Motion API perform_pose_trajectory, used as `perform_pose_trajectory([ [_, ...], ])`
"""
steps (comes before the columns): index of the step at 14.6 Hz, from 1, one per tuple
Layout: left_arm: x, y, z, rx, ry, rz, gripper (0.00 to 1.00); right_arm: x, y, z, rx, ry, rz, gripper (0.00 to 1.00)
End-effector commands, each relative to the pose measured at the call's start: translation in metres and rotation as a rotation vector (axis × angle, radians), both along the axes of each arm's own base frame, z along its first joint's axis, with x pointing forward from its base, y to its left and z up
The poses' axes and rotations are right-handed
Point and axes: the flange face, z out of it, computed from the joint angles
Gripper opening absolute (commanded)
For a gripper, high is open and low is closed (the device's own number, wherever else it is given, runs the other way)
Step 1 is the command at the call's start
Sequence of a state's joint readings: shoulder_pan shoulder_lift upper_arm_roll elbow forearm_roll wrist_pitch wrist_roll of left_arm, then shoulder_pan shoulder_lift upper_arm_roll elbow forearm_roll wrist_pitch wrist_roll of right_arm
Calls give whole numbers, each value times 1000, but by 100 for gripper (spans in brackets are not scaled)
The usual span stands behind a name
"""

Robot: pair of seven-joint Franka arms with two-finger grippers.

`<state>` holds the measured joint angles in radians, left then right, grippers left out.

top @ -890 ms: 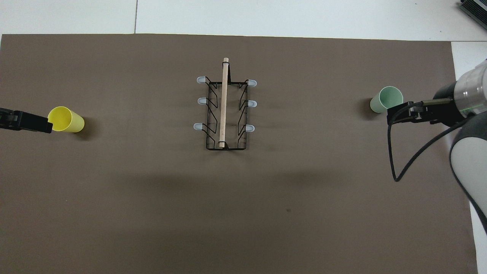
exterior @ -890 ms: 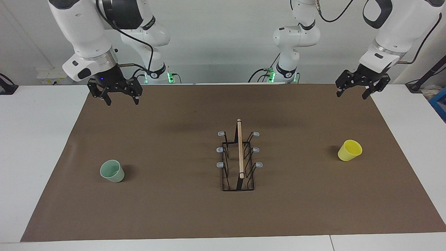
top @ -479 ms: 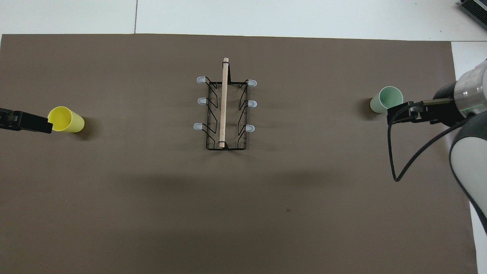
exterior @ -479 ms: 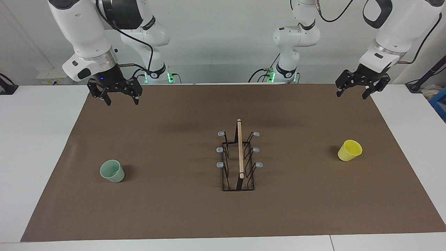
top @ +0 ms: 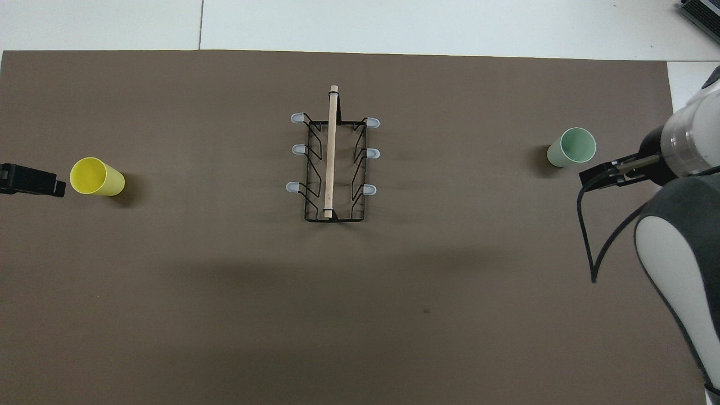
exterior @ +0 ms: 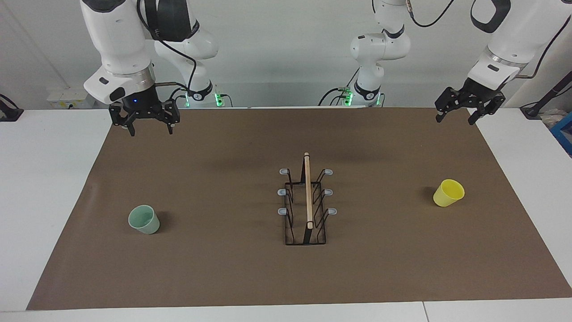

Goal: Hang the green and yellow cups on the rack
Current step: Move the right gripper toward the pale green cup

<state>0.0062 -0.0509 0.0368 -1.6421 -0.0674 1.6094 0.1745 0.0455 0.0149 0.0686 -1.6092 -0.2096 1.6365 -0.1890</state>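
Both arms at the outset of the task. Over the last second the right gripper point(exterior: 147, 126) has turned to point more squarely downward, and the left gripper point(exterior: 462, 114) has lifted a little and drawn back toward its end of the table — in the overhead view it now shows clear of the yellow cup point(top: 97, 176) instead of overlapping its rim. Judged from this, neither arm has committed to a descent; both are still being posed for their approach. Both grippers are spread wide and empty. The green cup point(exterior: 144, 219) stands upright on the brown mat point(exterior: 223, 277), toward the right arm's end and well apart from the right gripper, which hangs high above the mat. The yellow cup stands likewise toward the left arm's end, well apart from the left gripper. The rack point(exterior: 307, 201) sits mid-mat between the cups, all six prongs bare — nothing is hung yet.
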Motion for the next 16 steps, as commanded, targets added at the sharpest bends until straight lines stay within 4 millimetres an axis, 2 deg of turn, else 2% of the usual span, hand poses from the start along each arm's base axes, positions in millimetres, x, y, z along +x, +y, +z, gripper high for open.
perform_pose_trajectory([
  [1,0,12,-6,-32,18,42,100,-1,-1,1,-113,52,291,100],
  [2,7,19,-17,-41,35,72,100,-3,0,-3,-126,68,340,100],
  [4,28,28,-26,-41,43,123,100,-8,-5,-14,-207,115,478,100],
  [6,50,43,-39,-45,58,190,100,-6,-10,-12,-233,148,615,100],
  [9,82,66,-62,-118,80,343,100,-2,-14,-15,-294,227,942,100],
  [11,98,81,-74,-190,79,501,100,-2,-12,-32,-413,303,1031,100],
  [13,103,96,-90,-203,100,602,100,-1,-4,-48,-447,315,1083,100],
  [14,105,106,-101,-209,119,651,100,-1,-4,-61,-496,347,1109,100],
  [16,114,124,-128,-232,159,756,100,17,26,-108,-583,448,1206,100],
])
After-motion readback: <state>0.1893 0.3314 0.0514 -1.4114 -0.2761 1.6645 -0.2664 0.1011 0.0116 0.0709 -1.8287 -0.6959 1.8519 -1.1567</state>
